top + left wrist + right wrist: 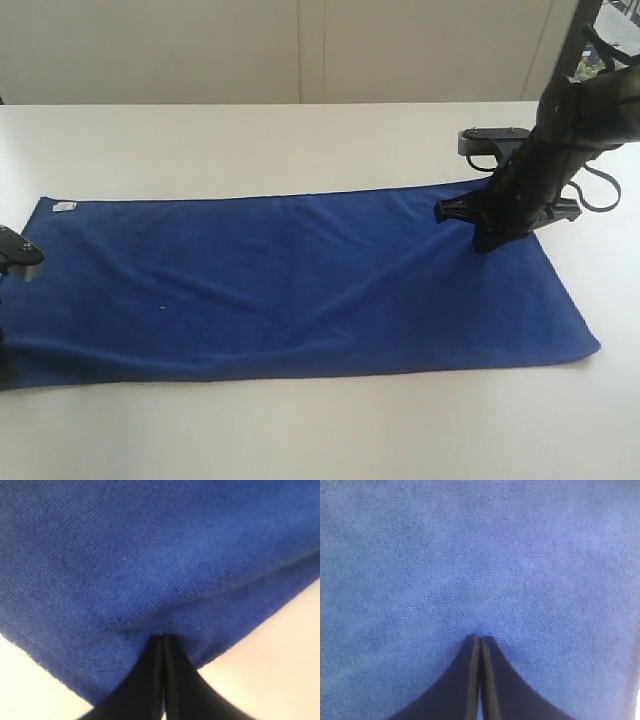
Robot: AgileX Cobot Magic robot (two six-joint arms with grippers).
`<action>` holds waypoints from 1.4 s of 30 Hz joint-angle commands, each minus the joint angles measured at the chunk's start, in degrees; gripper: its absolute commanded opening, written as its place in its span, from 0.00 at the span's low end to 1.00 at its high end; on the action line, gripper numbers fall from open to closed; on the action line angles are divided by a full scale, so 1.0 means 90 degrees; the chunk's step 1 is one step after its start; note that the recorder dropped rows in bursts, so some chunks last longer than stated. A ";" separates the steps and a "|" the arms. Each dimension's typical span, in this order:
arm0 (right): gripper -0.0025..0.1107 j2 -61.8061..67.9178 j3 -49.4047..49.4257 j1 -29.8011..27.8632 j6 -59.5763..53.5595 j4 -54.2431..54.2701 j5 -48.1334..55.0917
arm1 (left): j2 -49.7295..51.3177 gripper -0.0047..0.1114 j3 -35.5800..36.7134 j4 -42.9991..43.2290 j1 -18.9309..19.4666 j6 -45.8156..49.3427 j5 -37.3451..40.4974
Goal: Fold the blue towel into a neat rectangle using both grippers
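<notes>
The blue towel point(300, 280) lies spread out flat and long on the white table point(250, 140), its small white tag point(64, 207) at the far left corner. My right gripper point(485, 244) hovers above the towel near its far right corner. The right wrist view shows those jaws point(481, 637) shut, tips above flat cloth point(480, 555). Only a piece of my left arm point(18, 252) shows at the left edge. In the left wrist view my left gripper point(163, 636) is shut, tips against a slight crease near a corner of the towel point(150, 555).
Bare white tabletop point(320, 430) surrounds the towel on all sides. A pale wall point(300, 50) runs behind the table. The right arm's grey bracket point(490, 137) and a cable loop point(600, 190) hang above the table just past the towel's far right corner.
</notes>
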 commanded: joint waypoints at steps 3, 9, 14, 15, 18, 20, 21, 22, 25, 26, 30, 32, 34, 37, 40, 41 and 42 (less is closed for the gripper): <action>0.02 0.0081 0.0020 0.0006 -0.0079 -0.0173 -0.0103 | 0.0234 0.04 0.0170 0.0157 -0.0034 0.0369 0.0750; 0.02 0.0081 0.0020 0.0006 -0.0079 -0.0215 -0.0121 | 0.0234 0.04 0.0144 0.0157 -0.0034 0.0381 0.1257; 0.02 0.0081 0.0020 0.0006 -0.0079 -0.0215 -0.0143 | 0.0234 0.04 0.0131 0.0157 -0.0034 0.0381 0.1293; 0.02 0.0081 0.0020 0.0006 -0.0079 -0.0215 -0.0143 | 0.0234 0.04 0.0131 0.0157 -0.0034 0.0381 0.1215; 0.02 0.0081 0.0020 0.0006 -0.0079 -0.0215 -0.0143 | 0.0234 0.04 0.0131 0.0157 -0.0034 0.0368 0.0932; 0.02 0.0081 0.0020 0.0006 -0.0079 -0.0215 -0.0143 | 0.0221 0.04 0.0131 0.0157 -0.0034 0.0353 0.0727; 0.02 0.0081 0.0020 0.0006 -0.0079 -0.0215 -0.0143 | 0.0193 0.04 0.0131 0.0157 -0.0034 0.0338 0.0660; 0.02 0.0081 0.0020 0.0006 -0.0079 -0.0215 -0.0143 | 0.0175 0.04 0.0117 0.0157 -0.0034 0.0327 0.0628; 0.02 0.0052 0.0020 0.0006 -0.0079 -0.0215 -0.0156 | 0.0055 0.04 -0.0015 0.0025 -0.0034 0.0327 0.0678; 0.02 0.0015 0.0020 0.0006 -0.0079 -0.0215 -0.0172 | 0.0015 0.04 -0.0095 -0.0072 -0.0034 0.0327 0.0743; 0.02 -0.0414 0.0008 0.0006 -0.0079 -0.0215 -0.0197 | -0.0378 0.04 -0.0737 -0.0593 -0.0034 0.0327 0.1472; 0.02 -0.0625 -0.0069 0.0006 -0.0040 -0.0215 -0.0197 | -0.0510 0.04 -0.1000 -0.1034 -0.0034 0.0300 0.1444; 0.02 -0.0654 -0.0269 0.0006 -0.0040 -0.0215 -0.0251 | -0.0514 0.04 -0.1148 -0.1327 -0.0034 -0.0355 0.0533; 0.02 -0.0455 -0.0484 -0.0008 -0.0040 -0.0260 -0.0639 | -0.0306 0.04 -0.1254 -0.1314 -0.0034 -0.2154 -0.1406; 0.02 -0.0241 -0.0621 -0.0008 -0.0031 -0.0260 -0.0996 | 0.0287 0.04 -0.1828 -0.1300 -0.0034 -0.2453 -0.1285; 0.02 -0.0173 -0.0668 -0.0008 -0.0031 -0.0260 -0.1108 | 0.0586 0.04 -0.2092 -0.1300 -0.0034 -0.2453 -0.1261; 0.02 -0.0101 -0.0695 -0.0008 -0.0031 -0.0260 -0.1217 | 0.0905 0.04 -0.2358 -0.1300 -0.0034 -0.2453 -0.1342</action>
